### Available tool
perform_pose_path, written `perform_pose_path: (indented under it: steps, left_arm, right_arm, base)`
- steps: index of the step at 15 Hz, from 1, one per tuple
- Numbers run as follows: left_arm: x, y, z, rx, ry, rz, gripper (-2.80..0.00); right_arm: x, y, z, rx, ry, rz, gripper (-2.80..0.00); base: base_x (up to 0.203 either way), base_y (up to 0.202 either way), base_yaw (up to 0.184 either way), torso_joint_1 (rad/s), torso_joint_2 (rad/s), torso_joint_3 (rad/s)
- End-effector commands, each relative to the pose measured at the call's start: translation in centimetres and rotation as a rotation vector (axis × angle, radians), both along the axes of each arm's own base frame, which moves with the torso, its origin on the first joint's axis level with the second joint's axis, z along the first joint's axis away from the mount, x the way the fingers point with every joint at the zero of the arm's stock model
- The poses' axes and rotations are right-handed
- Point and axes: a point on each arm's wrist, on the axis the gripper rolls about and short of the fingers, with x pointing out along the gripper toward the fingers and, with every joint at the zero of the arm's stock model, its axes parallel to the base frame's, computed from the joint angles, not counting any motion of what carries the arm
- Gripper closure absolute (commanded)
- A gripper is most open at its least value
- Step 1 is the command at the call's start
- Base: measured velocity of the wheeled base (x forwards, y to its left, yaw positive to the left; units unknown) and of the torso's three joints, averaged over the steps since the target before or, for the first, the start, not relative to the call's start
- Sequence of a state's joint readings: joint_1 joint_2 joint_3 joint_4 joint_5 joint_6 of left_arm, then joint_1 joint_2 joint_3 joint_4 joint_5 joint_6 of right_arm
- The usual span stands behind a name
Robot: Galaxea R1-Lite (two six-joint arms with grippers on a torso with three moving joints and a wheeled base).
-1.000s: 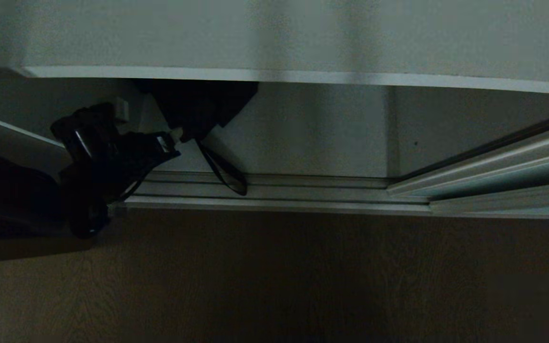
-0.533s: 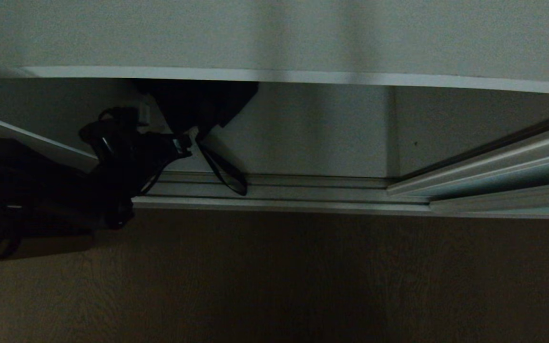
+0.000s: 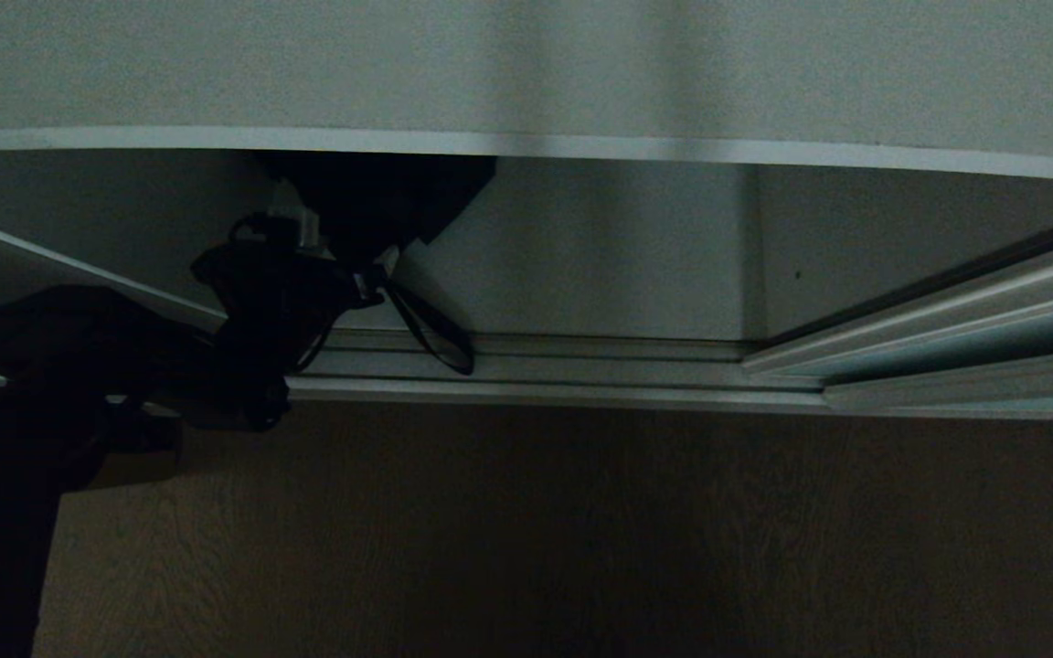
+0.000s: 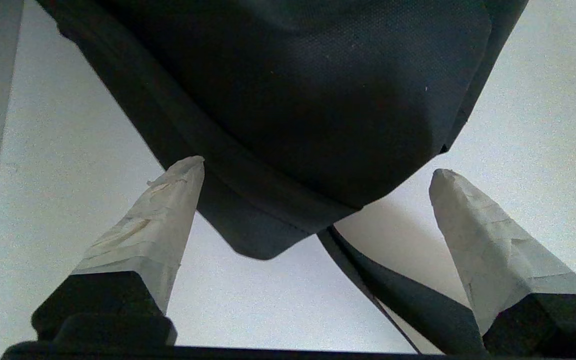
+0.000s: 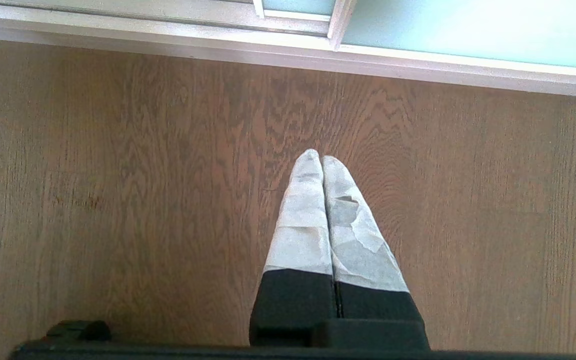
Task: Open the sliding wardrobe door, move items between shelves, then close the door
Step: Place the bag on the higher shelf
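Two of my padded fingers (image 4: 168,210) stand spread wide on either side of the black bag's (image 4: 318,100) lowest corner; my left gripper (image 3: 344,265) grasps nothing, one tip close against the fabric edge, the other apart from it. I hold wide so that the soft bulk can pass between the pads rather than be pushed aside. The bag lies on the lower shelf (image 4: 68,150), near its front edge and toward its left end, tucked under the upper shelf (image 3: 526,146), with its strap (image 3: 440,334) trailing forward over the door track (image 3: 581,366). I judge the pick is about to begin, so the move between shelves is not yet done. The sliding wardrobe door (image 3: 974,334) sits pushed to the right, leaving this bay open. My right gripper (image 5: 322,165) hangs parked over the wooden floor (image 5: 118,200), fingers pressed together, empty.
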State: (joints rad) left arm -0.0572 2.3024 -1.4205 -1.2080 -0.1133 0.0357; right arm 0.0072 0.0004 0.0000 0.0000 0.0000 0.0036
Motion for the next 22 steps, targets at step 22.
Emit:
perform_pose_path:
  steps: [22]
  left_arm:
    - [5.4,1.1,-3.2,-0.031,-0.163,0.024,-2.8]
  right_arm:
    - [0.0,0.0,0.0,-0.001,-0.003,0.0,0.0]
  base:
    - [0.0,0.0,0.0,0.0,0.0,0.0]
